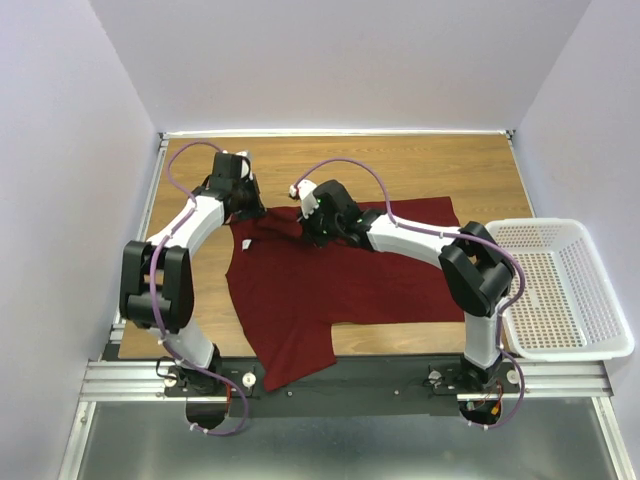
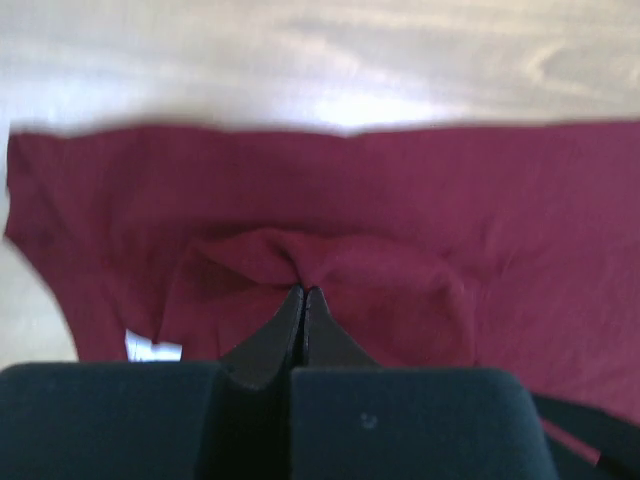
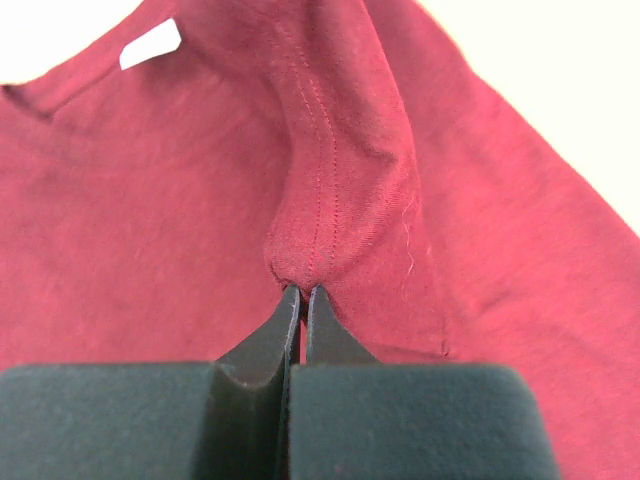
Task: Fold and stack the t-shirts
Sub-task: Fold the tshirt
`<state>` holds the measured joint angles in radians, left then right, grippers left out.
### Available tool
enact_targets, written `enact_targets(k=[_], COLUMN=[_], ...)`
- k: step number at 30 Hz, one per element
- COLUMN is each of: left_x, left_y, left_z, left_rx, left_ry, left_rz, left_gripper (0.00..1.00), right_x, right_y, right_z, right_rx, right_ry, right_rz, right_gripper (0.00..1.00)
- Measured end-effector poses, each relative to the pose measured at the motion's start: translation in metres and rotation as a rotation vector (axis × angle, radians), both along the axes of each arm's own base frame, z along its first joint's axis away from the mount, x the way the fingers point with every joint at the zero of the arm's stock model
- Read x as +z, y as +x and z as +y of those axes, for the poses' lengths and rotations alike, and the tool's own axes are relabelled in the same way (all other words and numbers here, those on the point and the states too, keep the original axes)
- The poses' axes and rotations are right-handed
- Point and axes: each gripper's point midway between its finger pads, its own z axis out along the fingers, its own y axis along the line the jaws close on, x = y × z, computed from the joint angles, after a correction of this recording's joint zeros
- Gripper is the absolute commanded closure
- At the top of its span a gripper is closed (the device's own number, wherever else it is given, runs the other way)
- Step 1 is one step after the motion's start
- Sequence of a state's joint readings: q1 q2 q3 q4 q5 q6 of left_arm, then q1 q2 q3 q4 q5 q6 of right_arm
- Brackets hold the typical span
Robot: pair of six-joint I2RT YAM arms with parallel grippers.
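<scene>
A plain maroon t-shirt (image 1: 340,275) lies spread on the wooden table, its collar end to the left and one sleeve hanging toward the near edge. My left gripper (image 1: 243,208) is shut on a pinch of the shirt's far-left cloth (image 2: 290,255). My right gripper (image 1: 312,230) is shut on a bunched, stitched hem fold (image 3: 320,230) near the collar. A white neck label (image 3: 150,44) shows in the right wrist view and also in the top view (image 1: 246,243).
A white plastic mesh basket (image 1: 560,290) stands at the table's right edge, beside the right arm's elbow. Bare wood table (image 1: 420,165) lies beyond the shirt up to the back wall. A metal rail (image 1: 350,380) runs along the near edge.
</scene>
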<state>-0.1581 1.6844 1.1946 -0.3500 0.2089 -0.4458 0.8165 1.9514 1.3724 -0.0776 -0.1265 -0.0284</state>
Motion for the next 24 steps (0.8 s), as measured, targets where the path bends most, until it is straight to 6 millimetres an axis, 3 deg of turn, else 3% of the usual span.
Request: enact_targets(k=[11,18,24], left_x=[-0.014,-0.038,-0.054], left_y=[-0.076,-0.121,-0.144], left_z=[0.012,0.012,0.011], left_rx=[0.003,0.015,0.02], left_ry=[0.008,-0.009,-0.016], left_rz=[0.073,0.151,0.205], left_gripper=[1.0,1.0,1.0], right_x=[-0.03,-0.035,-0.04], right_y=[-0.047,-0.055,-0.059], right_z=[-0.024,-0.033,-0.04], right_rx=[0.103,0.138,0.156], right_ry=[-0.059,-0.103,-0.141], right_rz=[0.124,0.129,0.138], right_gripper=[0.98,0.98,0.97])
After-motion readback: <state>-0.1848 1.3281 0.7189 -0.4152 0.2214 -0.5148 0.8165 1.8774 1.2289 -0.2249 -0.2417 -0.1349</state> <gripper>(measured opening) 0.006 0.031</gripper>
